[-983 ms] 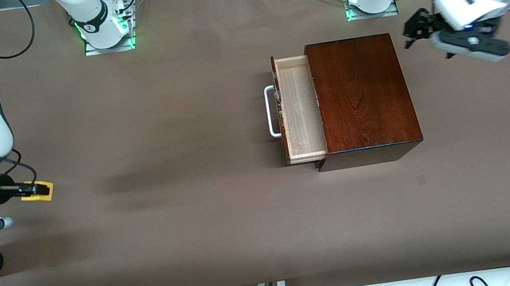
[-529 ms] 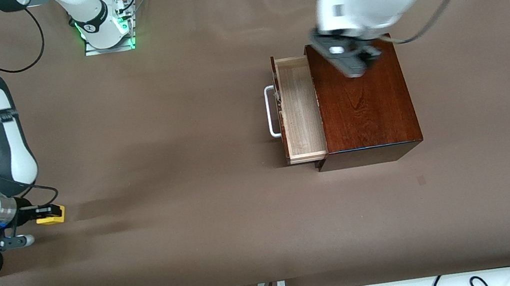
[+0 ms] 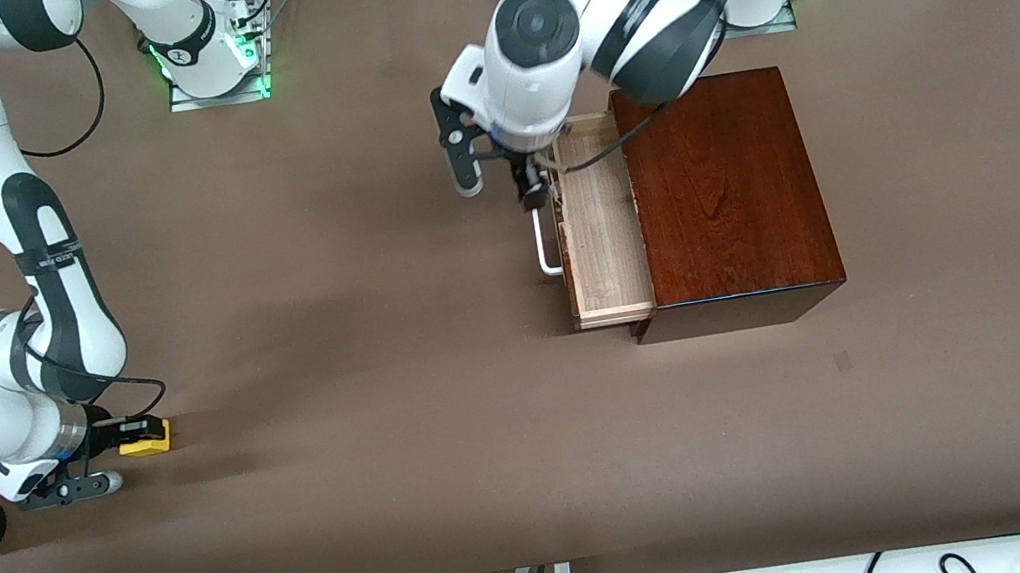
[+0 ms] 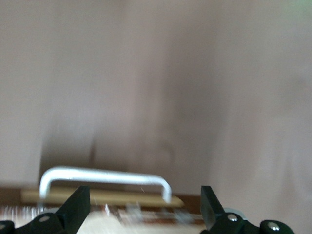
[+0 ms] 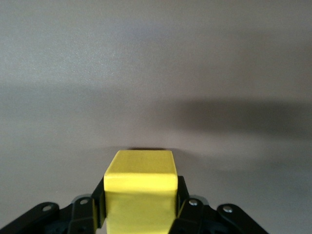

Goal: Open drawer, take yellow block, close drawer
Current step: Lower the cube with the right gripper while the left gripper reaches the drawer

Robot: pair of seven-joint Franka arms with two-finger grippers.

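Brown worktop point(image 3: 343, 251). Drawer point(image 3: 603, 232) open, centre frame. Left tool point(image 3: 499, 182) spread wide, empty, over handle point(image 3: 547, 241). Right tool point(image 3: 128, 437) clamped on yellow block point(image 3: 146, 437), lower left of frame.

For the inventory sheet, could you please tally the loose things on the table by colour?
Yellow: 1, the small yellow cube, clamped in the right gripper.
Dark reddish-brown: 1, the glossy wooden box with its pale drawer pulled open.
Total: 2.
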